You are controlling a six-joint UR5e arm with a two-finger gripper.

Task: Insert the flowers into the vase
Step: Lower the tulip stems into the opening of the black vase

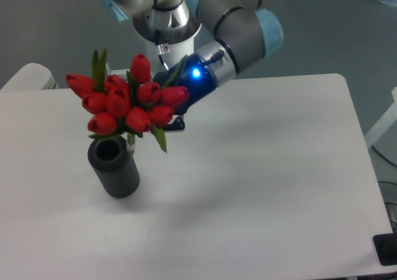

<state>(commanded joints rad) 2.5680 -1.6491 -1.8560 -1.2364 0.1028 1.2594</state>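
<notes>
The flowers (124, 100), a bunch of red tulip buds with green leaves, hang in the air just above and behind the vase. My gripper (169, 103) is shut on their stems from the right, its fingers mostly hidden by the buds. The vase (114, 167), a dark ribbed cylinder, stands upright on the white table at the left, and its round mouth shows open below the bunch. The stems' lower ends show below the buds, just above the vase's mouth.
The arm's white base column (167, 38) rises at the table's (267, 187) back edge behind the flowers. A dark object (386, 249) sits at the table's front right corner.
</notes>
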